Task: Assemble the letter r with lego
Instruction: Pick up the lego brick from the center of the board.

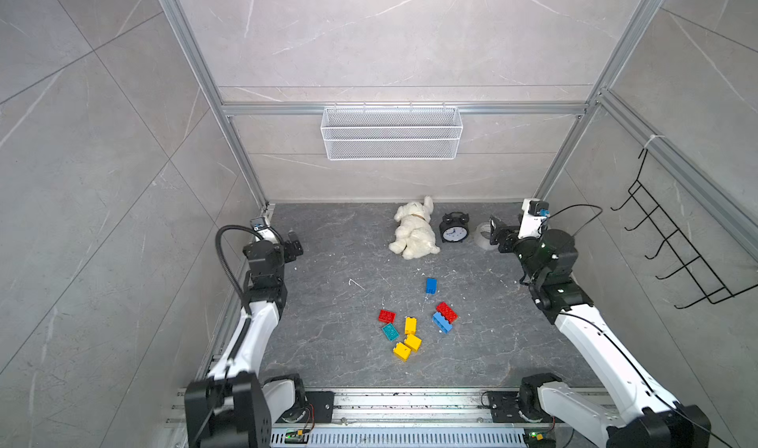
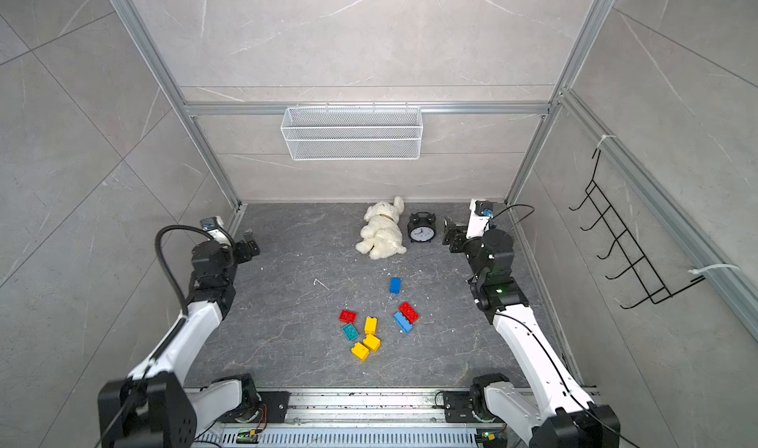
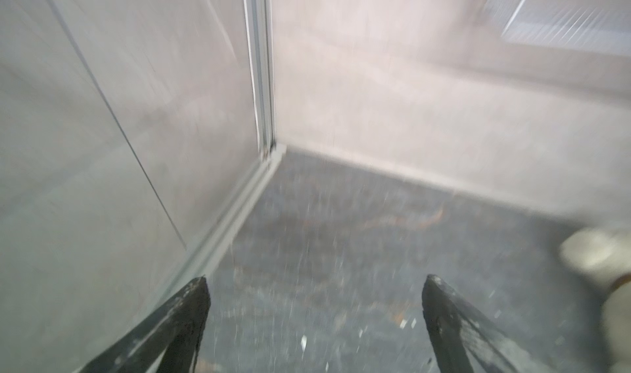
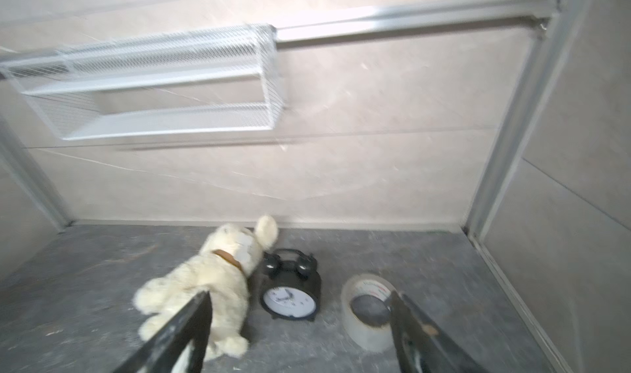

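**Lego, loose stock: eight bricks, none joined**

Tabletop: dark grey, walled on three sides, carrying everything.
Left claw and right claw: both hanging spread and empty near the back corners.
Lego: lying scattered toward the front edge, right of centre, nearer the right claw.
Lone blue brick: lying lengthwise toward the back edge.

Eight lego bricks lie scattered on the grey table.

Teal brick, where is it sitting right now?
In both top views the teal brick lies on the tabletop at the cluster's left edge, just nearer the camera than a red brick and left of the yellow bricks.
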Controlling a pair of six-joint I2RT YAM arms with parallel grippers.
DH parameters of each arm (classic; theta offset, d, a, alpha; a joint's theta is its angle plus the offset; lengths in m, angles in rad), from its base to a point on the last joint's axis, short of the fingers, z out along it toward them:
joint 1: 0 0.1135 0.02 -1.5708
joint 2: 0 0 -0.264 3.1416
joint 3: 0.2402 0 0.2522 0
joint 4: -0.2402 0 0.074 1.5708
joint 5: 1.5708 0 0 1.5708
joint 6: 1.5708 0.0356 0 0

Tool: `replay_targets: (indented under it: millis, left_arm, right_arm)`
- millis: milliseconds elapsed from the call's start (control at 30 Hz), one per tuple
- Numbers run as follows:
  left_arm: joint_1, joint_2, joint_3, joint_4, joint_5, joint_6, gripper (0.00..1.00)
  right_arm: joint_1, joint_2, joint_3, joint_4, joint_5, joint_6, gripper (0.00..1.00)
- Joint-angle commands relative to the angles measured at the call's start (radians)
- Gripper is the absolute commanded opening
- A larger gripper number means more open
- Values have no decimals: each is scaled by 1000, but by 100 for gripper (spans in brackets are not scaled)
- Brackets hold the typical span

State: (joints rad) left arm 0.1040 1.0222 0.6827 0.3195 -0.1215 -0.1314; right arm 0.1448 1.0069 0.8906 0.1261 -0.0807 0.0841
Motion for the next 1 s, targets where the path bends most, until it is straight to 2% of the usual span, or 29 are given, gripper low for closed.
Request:
replay_targets:
  millis: [0,100,167,267,367,433,500,567,633,700,833,967]
  left_arm:
    - [3,-104,-21,-50,70,-73,100]
    - [1,-144,46,-206,193,-88,96]
    - [2,-156,74,-275,245,-143,93]
    - [-4,-176,58,-282,339,-228,88]
    - [-49,-173,31,-282,383,-277,87]
    - [-138,-161,19,-300,339,-251,85]
    - [-251,-139,26,-335,230,-209,85]
    - [-384,-103,38,-352,118,-161,85]
    - [-494,-46,58,-363,34,-130,84]
    - [-538,11,73,-365,21,-143,82]
    - [-570,93,81,-365,24,-174,80]
    - [-584,124,71,-348,30,-202,80]
  right_arm:
    - [12,0,43,-309,-265,35,80]
    - [92,8,87,-455,-293,17,76]
    - [202,10,87,-532,-192,15,76]
    - [359,33,65,-624,12,84,74]
    - [464,47,16,-648,172,234,71]
    - [511,51,-27,-633,263,352,71]
    - [549,69,-54,-605,329,441,71]
    - [595,118,-62,-576,385,485,71]
    - [647,211,-28,-602,502,553,71]
    - [671,305,5,-620,557,622,71]
    - [683,442,24,-574,565,714,71]
    - [684,543,38,-510,571,728,71]
